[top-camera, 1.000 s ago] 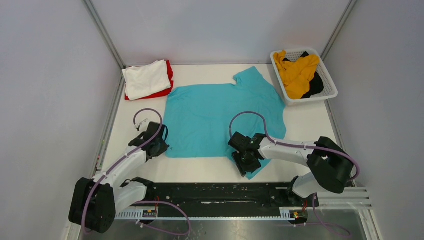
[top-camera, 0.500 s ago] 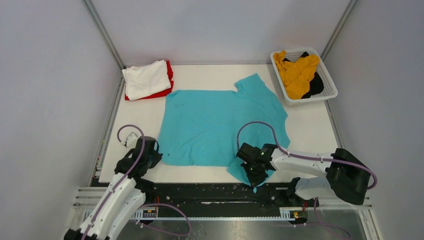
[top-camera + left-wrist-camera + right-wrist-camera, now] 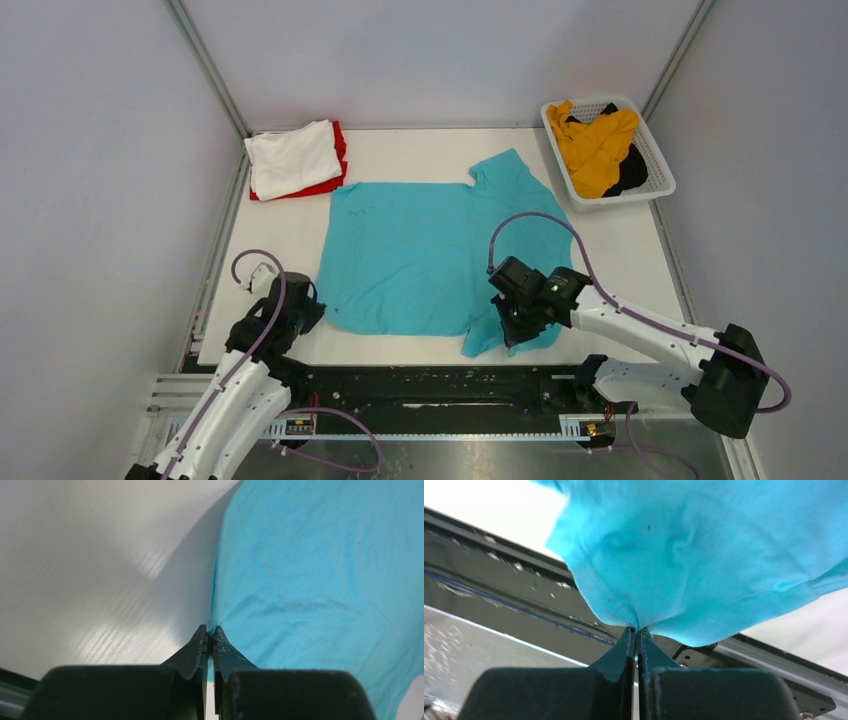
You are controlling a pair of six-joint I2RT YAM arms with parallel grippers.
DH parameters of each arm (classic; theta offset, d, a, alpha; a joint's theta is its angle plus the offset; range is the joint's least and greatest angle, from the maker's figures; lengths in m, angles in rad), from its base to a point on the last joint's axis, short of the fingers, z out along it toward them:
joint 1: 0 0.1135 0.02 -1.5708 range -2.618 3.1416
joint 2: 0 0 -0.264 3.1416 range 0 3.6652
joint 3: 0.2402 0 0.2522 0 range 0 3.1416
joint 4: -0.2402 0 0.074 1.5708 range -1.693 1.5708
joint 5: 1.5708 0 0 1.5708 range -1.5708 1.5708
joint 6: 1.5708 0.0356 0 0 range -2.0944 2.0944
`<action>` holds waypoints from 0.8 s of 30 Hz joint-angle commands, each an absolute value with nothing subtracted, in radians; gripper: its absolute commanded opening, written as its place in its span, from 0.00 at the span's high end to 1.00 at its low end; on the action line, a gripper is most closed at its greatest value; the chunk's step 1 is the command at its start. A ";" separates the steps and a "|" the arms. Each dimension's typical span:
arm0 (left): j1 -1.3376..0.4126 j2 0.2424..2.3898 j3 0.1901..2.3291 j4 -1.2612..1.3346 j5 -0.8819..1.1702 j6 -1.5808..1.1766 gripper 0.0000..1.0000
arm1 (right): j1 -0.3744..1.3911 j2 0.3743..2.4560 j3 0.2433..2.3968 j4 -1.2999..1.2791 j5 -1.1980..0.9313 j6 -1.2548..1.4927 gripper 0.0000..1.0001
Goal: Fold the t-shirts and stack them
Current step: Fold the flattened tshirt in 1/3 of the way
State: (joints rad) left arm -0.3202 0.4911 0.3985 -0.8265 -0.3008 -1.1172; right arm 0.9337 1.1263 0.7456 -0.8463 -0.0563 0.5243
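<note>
The teal t-shirt (image 3: pixel 430 250) lies spread on the table (image 3: pixel 612 262), its near-left hem pinched by the left gripper (image 3: pixel 210 632) and its near-right sleeve by the right gripper (image 3: pixel 634 631) — both pairs of jaws pressed together on cloth. To flatten it well, I judge both should pull apart evenly and low, keeping the near hem taut. The wrist views prove those nips; only the overhead shows the whole shirt's lie.

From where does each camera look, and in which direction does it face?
Top: above and behind the robot, looking down at the table and teal shirt; left arm and right arm show.
Left wrist: on the left arm, facing the shirt's edge; the left gripper pinches it.
Right wrist: on the right arm, facing a shirt corner; the right gripper pinches it.
All three show the teal shirt.
</note>
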 commanded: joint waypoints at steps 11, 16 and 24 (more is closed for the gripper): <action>-0.308 0.870 0.605 -0.487 -0.378 -1.025 1.00 | 0.642 1.152 0.992 -0.728 0.199 0.383 1.00; -0.266 0.982 0.678 -0.456 -0.400 -1.001 1.00 | 0.553 1.200 1.040 -0.683 0.184 0.368 1.00; -0.190 1.114 0.743 -0.408 -0.397 -0.966 1.00 | 0.426 1.307 1.102 -0.650 0.163 0.344 1.00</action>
State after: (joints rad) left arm -0.2195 1.0687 0.6853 -0.4828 -0.3614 -0.9997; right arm 0.4843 1.2613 1.0409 -0.6888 0.1562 0.3672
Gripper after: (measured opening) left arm 0.024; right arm 0.022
